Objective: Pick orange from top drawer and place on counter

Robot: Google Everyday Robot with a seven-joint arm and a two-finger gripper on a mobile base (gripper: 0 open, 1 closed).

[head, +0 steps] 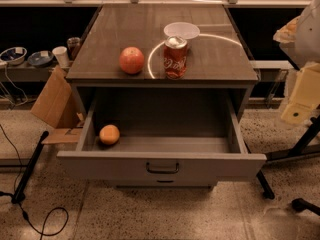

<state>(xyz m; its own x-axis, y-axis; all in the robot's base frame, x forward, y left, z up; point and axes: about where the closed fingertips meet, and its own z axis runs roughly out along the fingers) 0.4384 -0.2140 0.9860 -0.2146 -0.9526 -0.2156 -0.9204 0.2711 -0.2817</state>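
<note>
The orange (109, 134) is small, round and yellow-orange, and lies in the front left corner of the open top drawer (161, 166). The drawer is pulled fully out, with its dark wire handle at the centre of the front panel. The counter (120, 29) is the dark wood-grain top of the grey cabinet. My gripper (301, 100) shows as a pale cream part at the right edge of the view, to the right of the drawer and well away from the orange. It holds nothing that I can see.
On the counter stand a reddish apple (132, 60), a red soda can (175, 57) and a white bowl (181, 30) behind the can. Cardboard (52, 101) leans left of the cabinet. Black stand legs (305, 141) and cables (30, 204) are on the floor.
</note>
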